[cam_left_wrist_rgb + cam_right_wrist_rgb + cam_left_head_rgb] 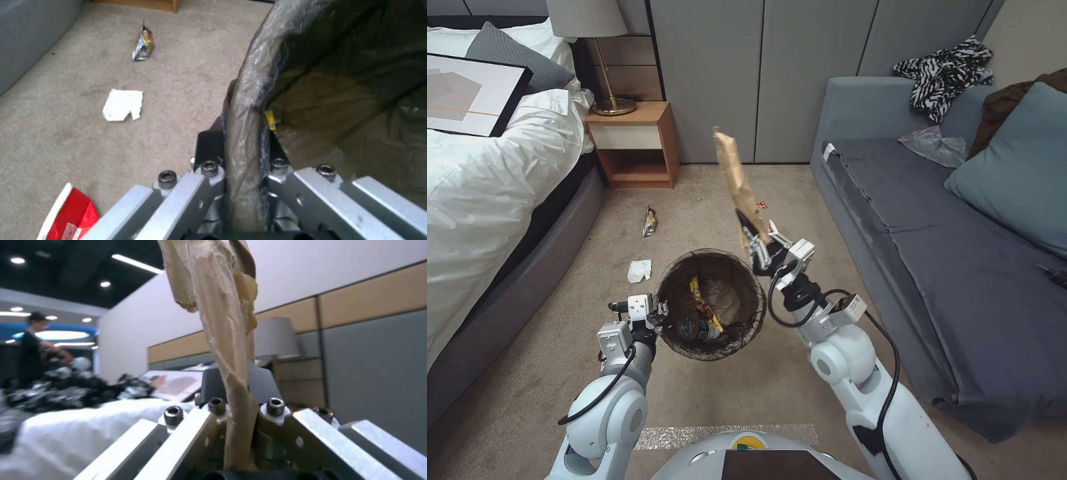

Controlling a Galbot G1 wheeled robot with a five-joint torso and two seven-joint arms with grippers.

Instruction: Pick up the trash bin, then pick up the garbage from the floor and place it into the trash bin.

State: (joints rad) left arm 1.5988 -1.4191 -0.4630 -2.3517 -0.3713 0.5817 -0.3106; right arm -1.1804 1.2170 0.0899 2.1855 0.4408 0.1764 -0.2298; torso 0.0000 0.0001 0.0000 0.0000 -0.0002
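Observation:
My left gripper [659, 313] is shut on the near-left rim of the trash bin [740, 270], a round bucket lined with a dark bag, and holds it above the carpet. In the left wrist view the fingers [209, 146] pinch the lined rim [249, 86]. A yellow wrapper [702, 305] and a bottle [692, 330] lie inside. My right gripper [762, 238] is shut on a tan paper bag [732, 170] that stands upright above it, just beyond the bin's right rim. The bag [222, 323] rises from between the jaws in the right wrist view.
On the carpet lie a snack wrapper [649, 221], a white tissue [639, 271], tiny red wrappers [760, 205] and a red-and-white cup [69, 216]. A bed [487, 200] and nightstand [634, 143] stand left, a grey sofa [947, 253] right.

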